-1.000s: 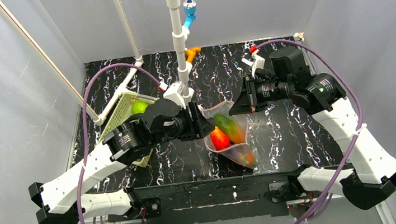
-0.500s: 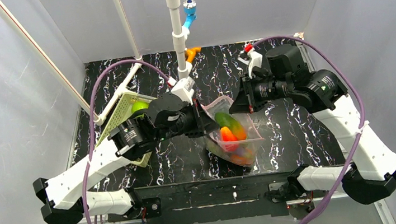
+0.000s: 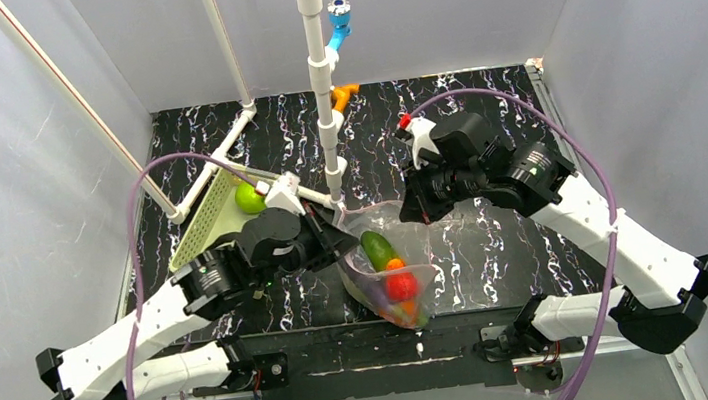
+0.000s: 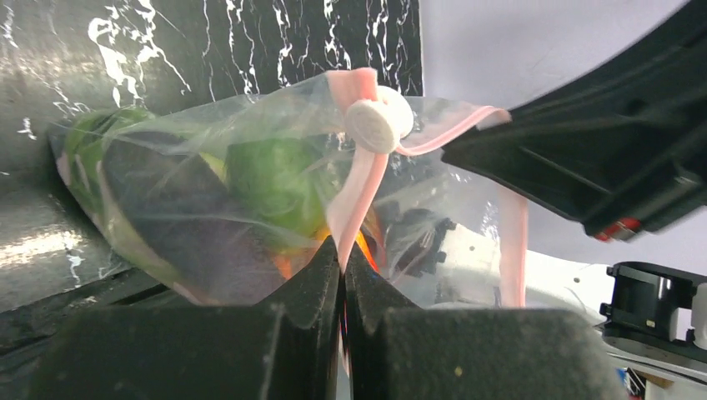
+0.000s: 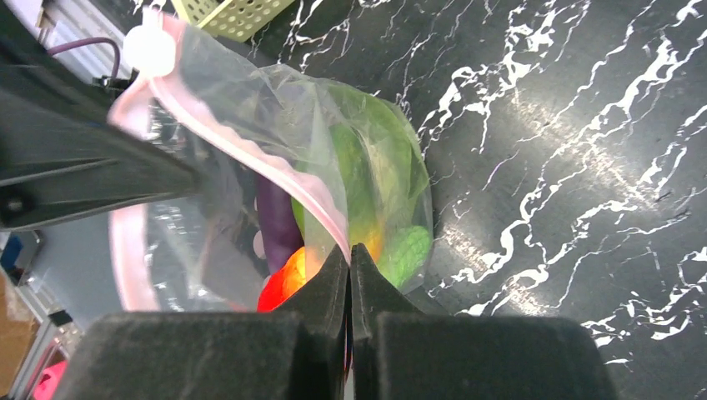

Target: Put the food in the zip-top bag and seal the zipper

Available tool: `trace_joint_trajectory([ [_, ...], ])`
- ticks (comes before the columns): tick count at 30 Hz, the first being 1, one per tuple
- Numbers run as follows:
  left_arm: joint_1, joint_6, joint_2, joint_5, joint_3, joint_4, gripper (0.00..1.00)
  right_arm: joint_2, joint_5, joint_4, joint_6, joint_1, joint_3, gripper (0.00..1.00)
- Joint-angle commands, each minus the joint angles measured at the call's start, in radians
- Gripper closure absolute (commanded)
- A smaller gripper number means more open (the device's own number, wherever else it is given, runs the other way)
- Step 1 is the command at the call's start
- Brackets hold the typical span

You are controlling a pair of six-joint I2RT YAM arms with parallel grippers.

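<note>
Black marbled table (image 3: pixel 485 145): the zip-top bag (image 3: pixel 388 282), loaded with food (image 3: pixel 377 250), still hangs at centre, slung between both arms. The left gripper (image 4: pixel 343 250), spread a second ago, is now pressed together on the pink zipper (image 4: pixel 360 187) below its white slider (image 4: pixel 379 125); the right gripper (image 5: pixel 349 250) pinches the strip's other side. Judged: the mouth is still gaping and the left gripper lets go next, while one green fruit (image 3: pixel 249 198) lies in the basket (image 3: pixel 207 222) near the left edge.
</note>
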Motion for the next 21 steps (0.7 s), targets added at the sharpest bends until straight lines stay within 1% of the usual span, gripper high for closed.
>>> trace_joint_trajectory([
  [1,0.001,0.048,-0.038,-0.077,0.099,-0.032,1.00,-0.012,0.071,0.004,-0.032,0.004,0.147,0.99],
  [3,0.000,0.068,-0.004,-0.040,0.146,-0.012,1.00,-0.008,0.051,-0.014,-0.021,0.004,0.193,0.99],
  [5,0.001,0.090,0.031,-0.009,0.185,-0.010,1.00,-0.017,0.030,-0.008,-0.010,0.003,0.197,0.99],
  [8,0.001,0.096,0.043,0.007,0.171,-0.009,1.00,-0.033,0.035,0.024,-0.004,0.003,0.155,0.99],
  [9,0.001,0.098,0.034,0.006,0.157,-0.009,0.96,-0.035,0.048,0.026,-0.002,0.003,0.141,0.99],
  [10,0.001,0.101,0.020,-0.002,0.144,-0.010,0.91,-0.037,0.061,0.027,-0.001,0.003,0.132,0.99],
  [12,0.002,0.115,-0.018,-0.028,0.121,-0.023,0.69,-0.046,0.077,0.036,-0.004,0.002,0.117,0.99],
  [14,0.004,0.191,-0.065,-0.028,0.130,-0.038,0.49,-0.054,0.086,0.040,-0.014,-0.006,0.103,0.99],
  [15,0.013,0.247,-0.077,0.003,0.149,-0.060,0.39,-0.053,0.090,0.034,-0.019,-0.012,0.101,0.99],
  [16,0.044,0.296,-0.074,0.054,0.190,-0.119,0.32,-0.050,0.092,0.025,-0.024,-0.022,0.103,0.99],
  [17,0.096,0.337,-0.061,0.104,0.242,-0.203,0.29,-0.046,0.091,0.015,-0.029,-0.029,0.105,0.99],
  [19,0.254,0.414,-0.029,0.241,0.321,-0.348,0.25,-0.047,0.084,0.008,-0.037,-0.038,0.104,0.99],
  [21,0.405,0.481,0.002,0.370,0.355,-0.415,0.24,-0.060,0.079,0.010,-0.038,-0.039,0.094,0.99],
])
